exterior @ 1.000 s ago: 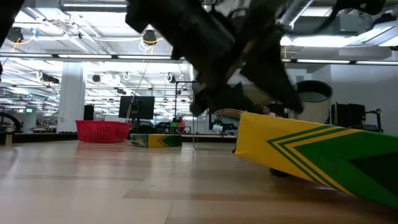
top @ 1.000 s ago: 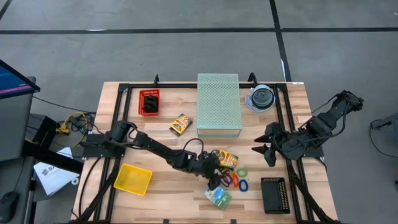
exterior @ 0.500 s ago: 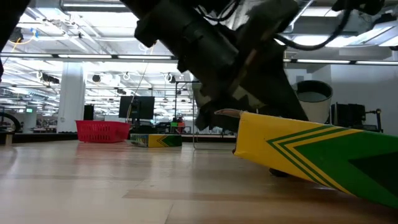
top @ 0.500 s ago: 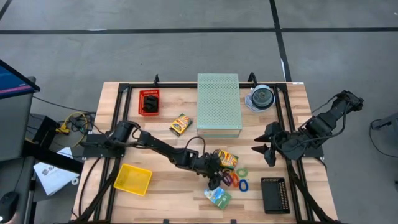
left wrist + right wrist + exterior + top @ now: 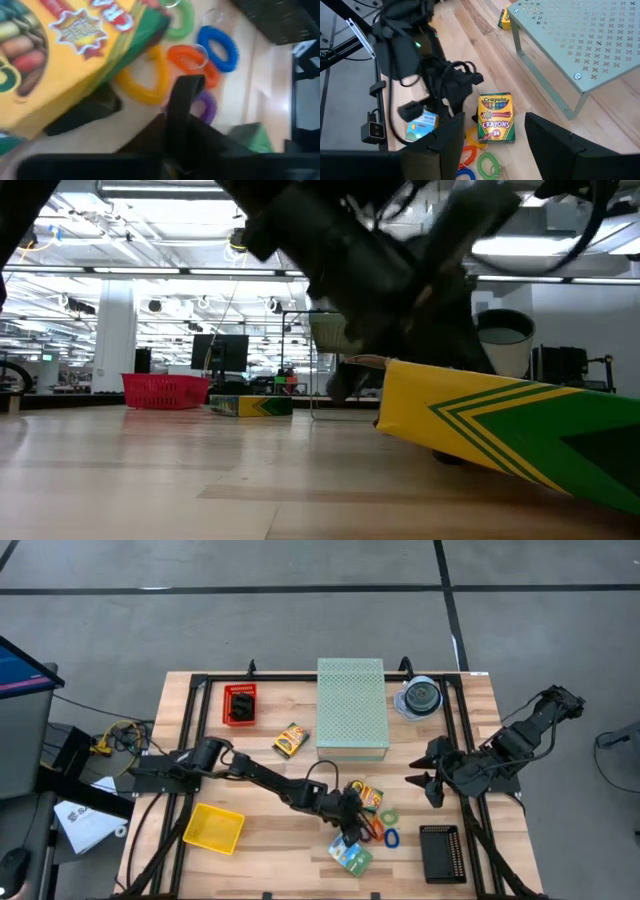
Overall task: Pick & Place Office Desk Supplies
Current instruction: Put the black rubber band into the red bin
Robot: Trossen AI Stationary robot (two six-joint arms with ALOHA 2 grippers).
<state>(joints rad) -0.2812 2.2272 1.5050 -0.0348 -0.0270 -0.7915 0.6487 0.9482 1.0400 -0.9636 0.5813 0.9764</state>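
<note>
Beside one crayon box (image 5: 494,123), the left end effector (image 5: 349,831), grip unclear, overhangs five coloured loops (image 5: 218,41).

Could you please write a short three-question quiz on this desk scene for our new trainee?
1. True or false: the left gripper is down among the coloured elastic loops beside the crayon box.
2. Which container holds nothing visible? A) yellow tray B) red basket
3. Fill in: the right gripper waits with its fingers ____.

Key: 1 true; 2 A, since the red basket holds dark items; 3 open.
</note>
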